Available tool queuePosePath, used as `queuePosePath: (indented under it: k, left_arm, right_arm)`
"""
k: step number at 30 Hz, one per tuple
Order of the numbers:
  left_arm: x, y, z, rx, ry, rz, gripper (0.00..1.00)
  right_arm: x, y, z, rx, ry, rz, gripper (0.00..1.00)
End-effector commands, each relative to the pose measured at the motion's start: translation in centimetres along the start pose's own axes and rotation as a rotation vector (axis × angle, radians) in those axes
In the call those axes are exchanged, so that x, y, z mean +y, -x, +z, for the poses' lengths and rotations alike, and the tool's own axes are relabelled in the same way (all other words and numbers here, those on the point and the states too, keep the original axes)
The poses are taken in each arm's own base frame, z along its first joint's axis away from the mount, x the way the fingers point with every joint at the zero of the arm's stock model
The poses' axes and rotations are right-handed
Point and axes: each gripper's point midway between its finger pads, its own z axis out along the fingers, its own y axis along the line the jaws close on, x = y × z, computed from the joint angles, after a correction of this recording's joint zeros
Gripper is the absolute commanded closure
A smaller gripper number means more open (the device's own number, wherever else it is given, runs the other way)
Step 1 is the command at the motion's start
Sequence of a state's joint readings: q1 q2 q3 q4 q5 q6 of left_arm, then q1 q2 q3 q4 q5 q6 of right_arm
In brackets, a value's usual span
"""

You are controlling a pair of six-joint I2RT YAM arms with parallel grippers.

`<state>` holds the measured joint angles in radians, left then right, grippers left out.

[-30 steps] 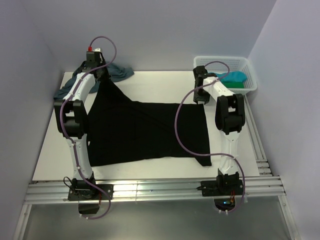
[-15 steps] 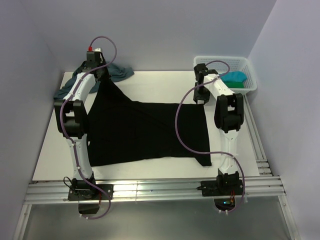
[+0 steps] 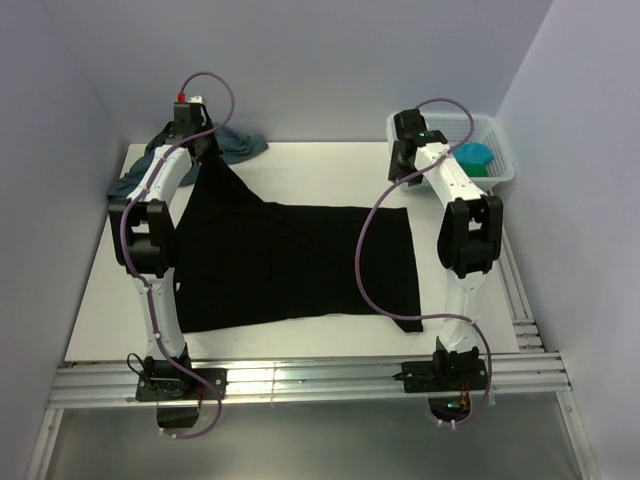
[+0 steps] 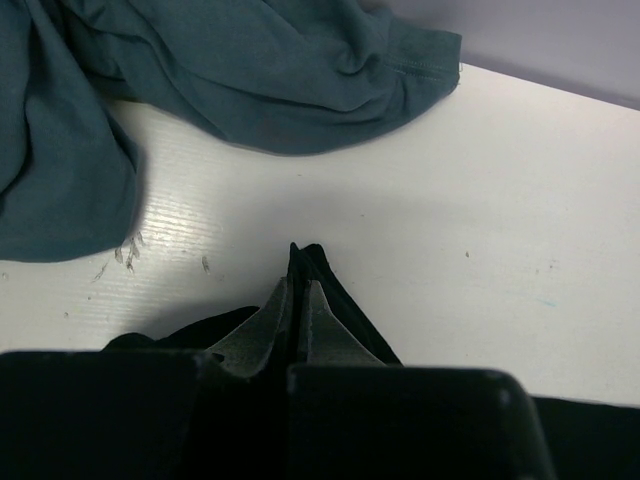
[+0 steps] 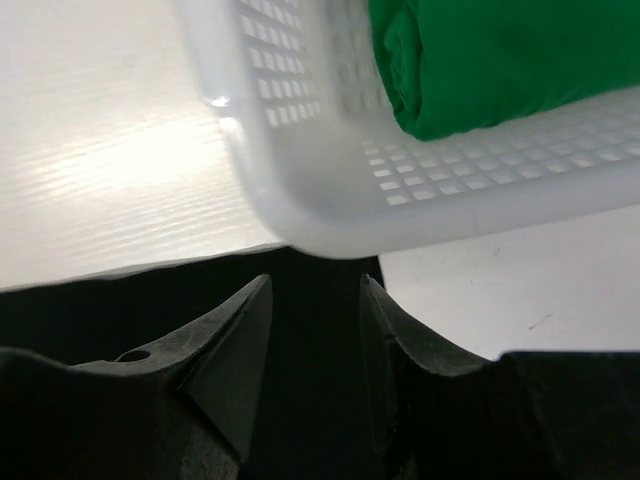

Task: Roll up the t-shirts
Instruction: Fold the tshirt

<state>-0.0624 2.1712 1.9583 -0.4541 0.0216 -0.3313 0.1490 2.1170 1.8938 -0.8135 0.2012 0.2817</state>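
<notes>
A large black t-shirt (image 3: pixel 290 265) lies spread across the table. Its far left corner (image 4: pixel 345 315) is pulled up to a point, and my left gripper (image 4: pixel 297 285) (image 3: pixel 203 158) is shut on that corner. A dusty-blue t-shirt (image 4: pixel 250 70) (image 3: pixel 235 143) lies crumpled just beyond it. My right gripper (image 5: pixel 315 285) (image 3: pixel 400 172) hangs open beside the white basket's near left corner. Black cloth (image 5: pixel 120 310) lies below its spread fingers, with nothing pinched between them. A green t-shirt (image 5: pixel 500 60) (image 3: pixel 487 170) and a turquoise one (image 3: pixel 470 154) lie in the basket.
The white mesh basket (image 5: pixel 330 190) (image 3: pixel 502 150) stands at the far right corner, very close to my right fingers. Walls close in the table at the back and on both sides. A purple cable (image 3: pixel 365 270) loops from the right arm over the black shirt.
My right gripper has moved away from the black shirt's far right corner, toward the back and the basket. The left arm and the shirt have not moved.
</notes>
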Motion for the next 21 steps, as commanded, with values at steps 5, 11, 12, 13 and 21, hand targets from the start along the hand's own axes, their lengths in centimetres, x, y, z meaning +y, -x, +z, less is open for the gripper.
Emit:
queuePosePath:
  k: [5,11,12,13,21]
  left_arm:
    - [-1.9,4.0,-3.2,-0.103,-0.043,0.004,1.00]
    - [-1.9,4.2,-3.3,-0.107,-0.041,0.013,0.99]
    - [-1.9,4.2,-3.3,-0.107,-0.042,0.015,1.00]
    - [-1.9,4.1,-3.2,-0.104,-0.041,0.015,1.00]
    - [-1.7,4.0,-3.2,-0.105,-0.033,0.022,1.00]
  right_arm:
    - [3.6,0.6,-2.1,-0.061,0.119,-0.106,0.52]
    - [4.7,-2.7,0.6,0.063,0.112,-0.173,0.52]
    - [4.7,-3.5,1.2,0.094,0.112,-0.187,0.52]
    - [4.9,-3.9,1.4,0.112,0.122,-0.189,0.53]
    - [4.6,-5.4,2.8,0.167,0.103,-0.197,0.56]
